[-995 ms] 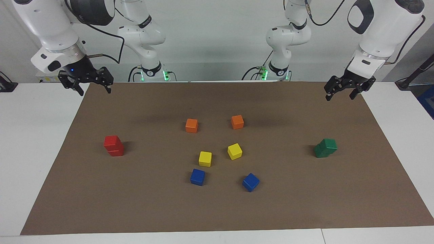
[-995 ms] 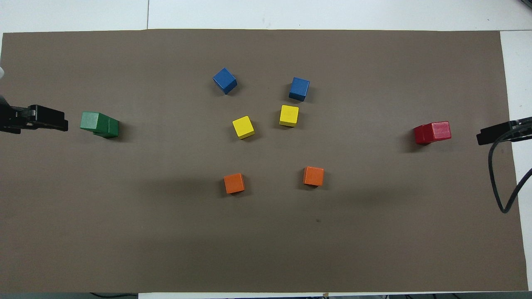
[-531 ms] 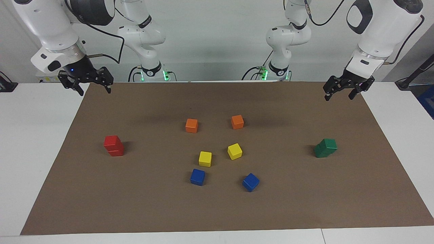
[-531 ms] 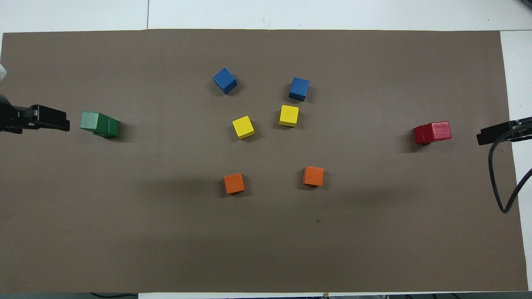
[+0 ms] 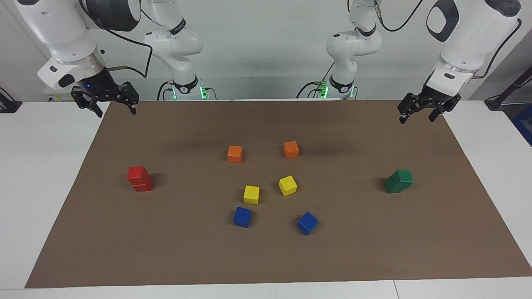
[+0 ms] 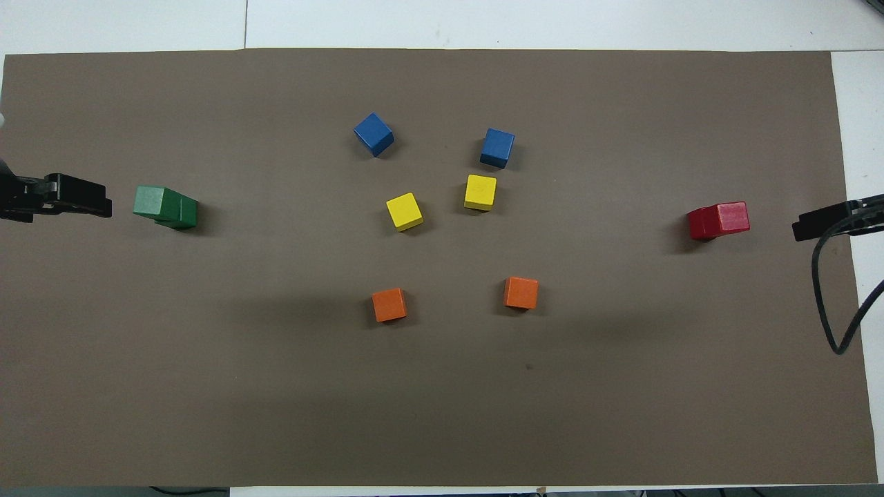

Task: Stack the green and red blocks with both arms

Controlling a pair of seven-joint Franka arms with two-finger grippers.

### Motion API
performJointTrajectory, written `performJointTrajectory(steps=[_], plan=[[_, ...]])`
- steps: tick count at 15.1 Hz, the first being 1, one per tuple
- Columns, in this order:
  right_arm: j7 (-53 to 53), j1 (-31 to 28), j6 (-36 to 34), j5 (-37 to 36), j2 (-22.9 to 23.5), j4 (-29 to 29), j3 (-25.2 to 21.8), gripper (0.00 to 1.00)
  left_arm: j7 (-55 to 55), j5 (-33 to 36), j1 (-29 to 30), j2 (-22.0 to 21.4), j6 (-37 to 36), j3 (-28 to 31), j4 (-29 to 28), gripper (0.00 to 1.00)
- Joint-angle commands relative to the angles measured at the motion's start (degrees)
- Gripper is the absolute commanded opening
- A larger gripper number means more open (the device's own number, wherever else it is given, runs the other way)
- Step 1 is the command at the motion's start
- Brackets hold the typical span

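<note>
Two red blocks (image 5: 139, 179) stand stacked toward the right arm's end of the mat, the top one slightly offset; the stack also shows in the overhead view (image 6: 718, 220). Two green blocks (image 5: 399, 181) stand stacked toward the left arm's end, the top one twisted on the lower; this stack shows in the overhead view too (image 6: 166, 207). My right gripper (image 5: 115, 109) hangs open and empty in the air over the mat's corner by its base. My left gripper (image 5: 417, 118) hangs open and empty over the mat's other corner by its base. Both are well apart from the stacks.
Two orange cubes (image 5: 235, 153) (image 5: 291, 149), two yellow cubes (image 5: 251, 194) (image 5: 287, 185) and two blue cubes (image 5: 242, 216) (image 5: 307, 223) lie singly in the middle of the brown mat (image 5: 266, 257). White table borders the mat at both ends.
The left gripper has shifted very slightly in the air. The right gripper and all the blocks stay where they were.
</note>
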Motion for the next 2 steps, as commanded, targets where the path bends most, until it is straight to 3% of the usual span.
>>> performJointTrajectory(steps=[1,2], plan=[[-0.5,-0.5,-1.0,-1.2,0.5,1.1,0.3,1.0,-0.6,-1.0,-0.3,-0.5,0.0,0.5,0.2,1.0],[-0.5,-0.5,-1.0,-1.2,0.5,1.1,0.3,1.0,-0.6,-1.1,-0.3,-0.5,-0.1,0.5,0.1,1.0]])
